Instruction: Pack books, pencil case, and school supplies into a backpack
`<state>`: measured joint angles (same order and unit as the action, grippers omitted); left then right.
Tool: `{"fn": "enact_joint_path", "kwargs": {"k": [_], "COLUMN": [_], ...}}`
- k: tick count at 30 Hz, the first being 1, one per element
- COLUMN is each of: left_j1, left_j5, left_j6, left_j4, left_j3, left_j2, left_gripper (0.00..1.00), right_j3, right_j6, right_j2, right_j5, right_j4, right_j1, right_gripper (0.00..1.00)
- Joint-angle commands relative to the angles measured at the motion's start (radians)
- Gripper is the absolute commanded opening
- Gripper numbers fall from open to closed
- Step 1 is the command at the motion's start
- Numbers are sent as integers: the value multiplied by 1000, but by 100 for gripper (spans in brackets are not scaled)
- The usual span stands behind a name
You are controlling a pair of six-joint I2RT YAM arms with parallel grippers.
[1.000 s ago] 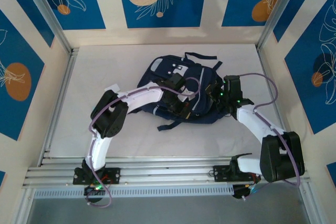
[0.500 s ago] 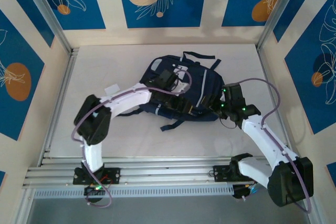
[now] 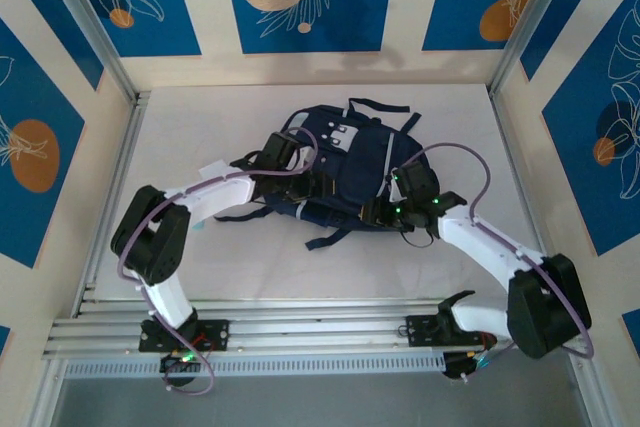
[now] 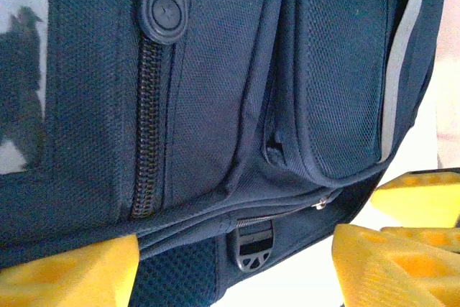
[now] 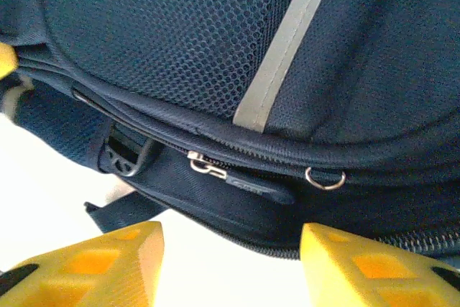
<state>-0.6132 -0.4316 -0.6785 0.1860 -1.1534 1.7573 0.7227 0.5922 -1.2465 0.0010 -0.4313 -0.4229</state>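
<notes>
Left hand (image 4: pixel 233 251) and right hand (image 5: pixel 231 241) wide, empty, at the backpack (image 3: pixel 358 159); zip pull (image 4: pixel 164 1) lettering unreadable

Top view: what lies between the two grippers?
The backpack, its navy lower edge, lies between the left gripper and the right gripper, as the top view shows; nothing else lies there.

The right claw (image 5: pixel 230 253), fingers (image 5: pixel 100 260) apart, sits below the zipper pull (image 5: pixel 241 181) and grey stripe (image 5: pixel 282 52) of the backpack (image 5: pixel 158 41).
</notes>
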Motion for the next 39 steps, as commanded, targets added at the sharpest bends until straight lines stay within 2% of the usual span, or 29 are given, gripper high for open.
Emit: {"fn": "enact_joint_path", "kwargs": {"k": [1,7,11,14,19,30,36,39], "left_j1": [2,41,74,87,92,95,95,96], "left_j5": [30,54,51,53,53,38,18,15], "left_j6": [-80,-103,-100,-89,-93,-111,-119,-121], "left_j4": [-127,-167,-173,-164,-182,-221,-241,-248], "left_j3": [25,50,85,107,133,138,141,139], "left_j2": [49,104,107,99,90,98,117,125], "left_gripper": [72,72,71,71,71,71,71,71], "right_j3": [28,15,54,67,59,83,89,104], "right_j6": [-61,-81,-109,-139,-131,-79,-72,-68], "right_j2": [-50,-138,-135,-127,-205,-407,-369,-365], "right_j5": [29,83,98,173,225,117,-41,-75], "right_j4": [30,164,165,144,133,252,333,326], "right_j1": [-14,-32,-40,-51,-52,-142,-157,-157], "right_gripper": [57,64,66,68,71,72,66,61]}}
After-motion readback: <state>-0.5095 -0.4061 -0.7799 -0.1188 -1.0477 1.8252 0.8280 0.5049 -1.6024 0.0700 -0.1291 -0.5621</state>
